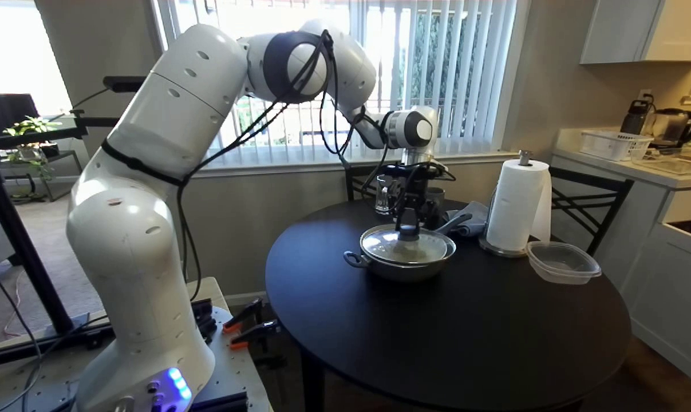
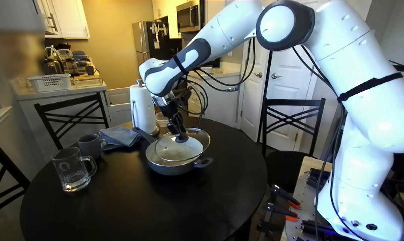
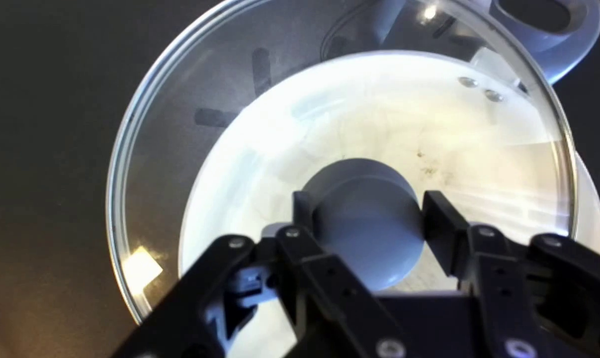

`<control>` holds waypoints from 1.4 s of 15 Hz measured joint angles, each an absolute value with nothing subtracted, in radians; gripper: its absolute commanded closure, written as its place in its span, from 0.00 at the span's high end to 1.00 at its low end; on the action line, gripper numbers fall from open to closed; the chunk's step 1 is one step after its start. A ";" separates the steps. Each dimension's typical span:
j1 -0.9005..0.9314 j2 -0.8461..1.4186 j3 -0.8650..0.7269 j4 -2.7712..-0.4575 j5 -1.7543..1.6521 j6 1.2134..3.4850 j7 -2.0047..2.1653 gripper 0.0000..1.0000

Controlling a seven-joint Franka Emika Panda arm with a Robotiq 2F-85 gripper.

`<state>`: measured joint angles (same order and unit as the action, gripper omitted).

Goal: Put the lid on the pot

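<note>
The lid is clear glass with a metal rim and a dark knob, and shows in both exterior views and in the wrist view. My gripper is shut on the lid's knob, a finger on each side. The dark pot with a pale inside stands directly below the lid. The lid is off-centre and looks slightly tilted, overhanging one side of the pot. In the wrist view the pot's rim shows past the lid's edge. I cannot tell whether lid and rim touch.
The pot's long handle and short loop handle stick out on opposite sides. A paper towel roll, plastic container, folded cloth, grey mug and glass mug stand around it on the dark round table.
</note>
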<state>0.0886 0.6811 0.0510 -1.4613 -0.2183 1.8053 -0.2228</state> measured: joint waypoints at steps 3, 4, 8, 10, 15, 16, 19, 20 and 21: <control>0.086 0.684 0.052 -1.440 -0.218 1.799 -0.253 0.32; 0.083 0.684 0.054 -1.434 -0.217 1.799 -0.265 0.32; 0.078 0.684 0.063 -1.423 -0.206 1.799 -0.305 0.32; 0.076 0.685 0.068 -1.423 -0.199 1.799 -0.318 0.32; 0.067 0.701 0.083 -1.423 -0.174 1.800 -0.346 0.32; 0.065 0.704 0.087 -1.423 -0.163 1.802 -0.353 0.32; 0.060 0.709 0.101 -1.422 -0.138 1.813 -0.377 0.32; 0.058 0.709 0.106 -1.422 -0.132 1.817 -0.384 0.32; 0.057 0.709 0.110 -1.422 -0.127 1.821 -0.389 0.32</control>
